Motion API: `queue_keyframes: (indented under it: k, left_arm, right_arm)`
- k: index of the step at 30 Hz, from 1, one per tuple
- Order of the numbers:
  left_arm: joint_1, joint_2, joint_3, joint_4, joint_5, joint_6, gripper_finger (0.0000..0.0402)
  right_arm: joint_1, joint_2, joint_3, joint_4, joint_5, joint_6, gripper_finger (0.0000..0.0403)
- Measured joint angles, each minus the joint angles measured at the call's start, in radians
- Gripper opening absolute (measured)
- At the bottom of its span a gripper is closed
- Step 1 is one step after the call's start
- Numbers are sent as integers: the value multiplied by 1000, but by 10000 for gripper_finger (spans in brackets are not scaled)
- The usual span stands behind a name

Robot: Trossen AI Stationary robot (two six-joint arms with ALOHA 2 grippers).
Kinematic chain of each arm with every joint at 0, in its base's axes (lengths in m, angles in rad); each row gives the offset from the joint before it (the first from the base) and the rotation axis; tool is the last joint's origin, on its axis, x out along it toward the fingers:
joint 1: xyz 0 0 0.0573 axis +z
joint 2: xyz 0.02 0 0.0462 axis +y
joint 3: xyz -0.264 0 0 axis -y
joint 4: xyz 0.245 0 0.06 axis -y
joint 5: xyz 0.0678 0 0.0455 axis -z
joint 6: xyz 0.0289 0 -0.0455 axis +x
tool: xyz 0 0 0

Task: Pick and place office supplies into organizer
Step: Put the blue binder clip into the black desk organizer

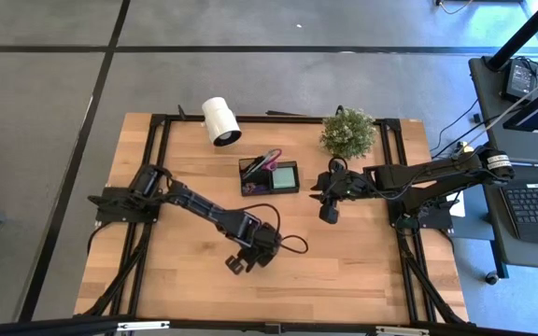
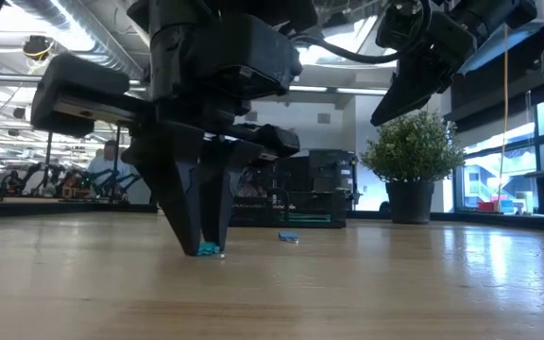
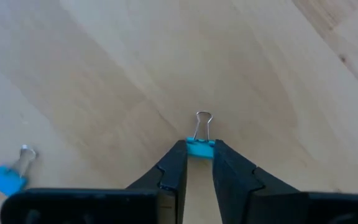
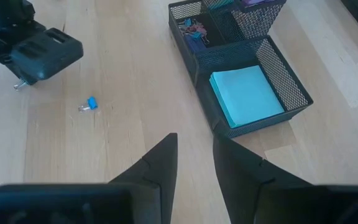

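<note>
Where the wooden table (image 1: 362, 271) lies bare, left gripper (image 3: 199, 163) pinches a blue binder clip (image 3: 200, 148) with wire loops; second clip (image 3: 6, 178) nearby. Black mesh organizer (image 4: 289, 83) holds square sticky pad (image 4: 246, 94). Right gripper (image 4: 194, 151) parted, raised. No legible writing.

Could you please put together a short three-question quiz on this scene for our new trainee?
1. True or false: the left gripper is down at the table with a blue binder clip between its fingertips.
2. How many blue binder clips lie on the bare wood in the left wrist view, counting the second clip?
3. What fills the organizer's low compartment? A) sticky pad B) scissors C) plant

Key
1. True; the fingers sit on either side of the clip's blue body.
2. Two.
3. A; the sticky pad lies flat there, while the right gripper hovers beside the organizer, holding nothing.
</note>
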Motion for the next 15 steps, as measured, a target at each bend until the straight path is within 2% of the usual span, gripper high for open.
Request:
queue_keyframes:
  k: [6,15]
  left_arm:
    - [48,-73,-10,-22,-10,-131,55]
    - [159,-167,-3,-20,-265,-377,55]
  right_arm:
    - [0,0,0,1,0,3,107]
    - [-1,0,0,8,0,2,107]
